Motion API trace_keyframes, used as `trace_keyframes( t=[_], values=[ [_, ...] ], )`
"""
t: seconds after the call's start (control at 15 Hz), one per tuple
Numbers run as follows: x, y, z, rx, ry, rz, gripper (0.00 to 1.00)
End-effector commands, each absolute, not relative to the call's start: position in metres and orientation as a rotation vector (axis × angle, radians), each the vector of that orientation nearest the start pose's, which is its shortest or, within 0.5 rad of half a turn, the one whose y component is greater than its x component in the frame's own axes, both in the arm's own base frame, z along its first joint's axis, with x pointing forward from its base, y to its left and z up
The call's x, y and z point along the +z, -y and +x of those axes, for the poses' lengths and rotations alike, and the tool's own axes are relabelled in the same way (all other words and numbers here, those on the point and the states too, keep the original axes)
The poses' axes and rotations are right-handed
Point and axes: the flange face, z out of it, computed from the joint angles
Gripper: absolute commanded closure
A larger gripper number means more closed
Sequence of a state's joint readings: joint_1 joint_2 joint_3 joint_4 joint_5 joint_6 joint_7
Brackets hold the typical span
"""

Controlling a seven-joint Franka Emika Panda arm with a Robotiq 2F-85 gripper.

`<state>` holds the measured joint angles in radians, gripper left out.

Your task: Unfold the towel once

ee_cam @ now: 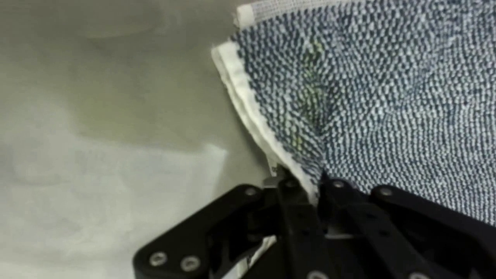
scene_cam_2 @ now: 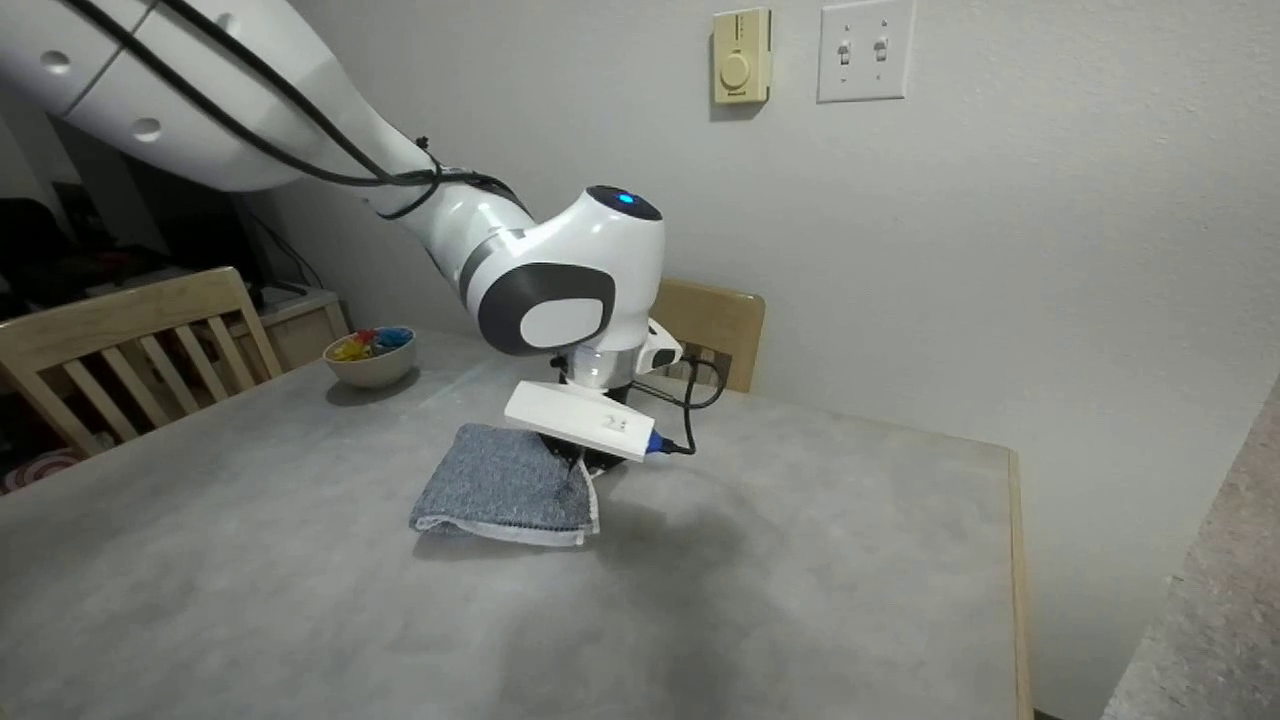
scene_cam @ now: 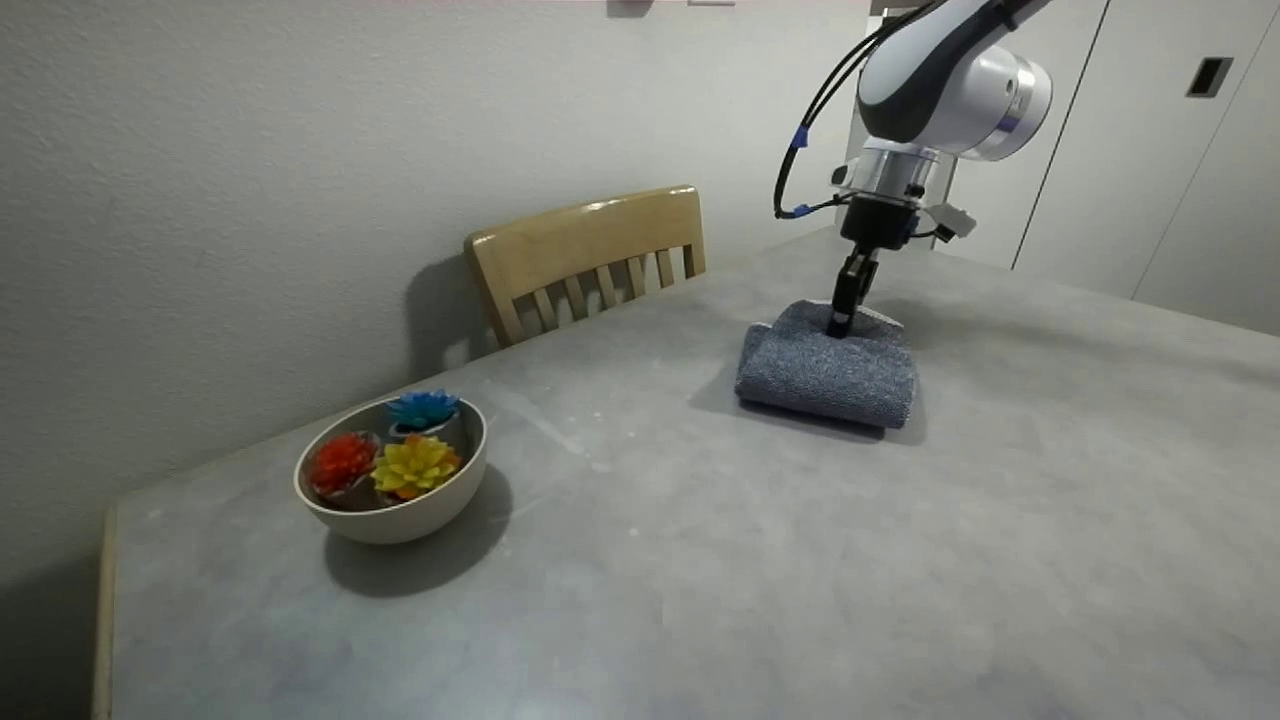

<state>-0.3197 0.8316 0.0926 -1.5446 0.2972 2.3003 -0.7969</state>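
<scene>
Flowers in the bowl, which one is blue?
The blue flower is the one at the back right of the bowl in an exterior view, behind the yellow flower; the red flower sits at the left.

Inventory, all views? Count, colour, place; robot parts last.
Textured wall: 1, pale grey, background
Flat table: 1, grey, beside wall
Folded cloth towel: 1, blue-grey, white hem, on table
Round bowl: 1, cream, on table
Flower-shaped rosettes: 3, red, yellow, blue, in bowl
Slatted wooden chairs: 2, tan, beside table
Boxy dial thermostat: 1, yellowish, on wall
Double switch plate: 1, white, beside thermostat
Flat panel doors: count unclear, white, beyond table
Jointed arm: 1, mostly white, above table
Bar-shaped camera housing: 1, white, on wrist
Two-fingered gripper: 1, black, closed on towel edge
</scene>
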Motion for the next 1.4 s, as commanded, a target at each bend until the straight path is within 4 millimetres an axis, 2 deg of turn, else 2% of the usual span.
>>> trace_keyframes(
  t=[0.0, 0.27, 0.87, 1.13, 1.33],
  values=[
    [0.163, 0.14, 0.649, -0.121, 0.465, -2.841, 0.98],
    [0.174, 0.117, 0.635, -0.155, 0.517, -2.857, 0.98],
    [0.201, 0.081, 0.615, -0.238, 0.604, -2.849, 0.98],
    [0.21, 0.079, 0.613, -0.298, 0.596, -2.868, 0.98],
    [0.215, 0.085, 0.616, -0.371, 0.568, -2.892, 0.98]
  ],
)
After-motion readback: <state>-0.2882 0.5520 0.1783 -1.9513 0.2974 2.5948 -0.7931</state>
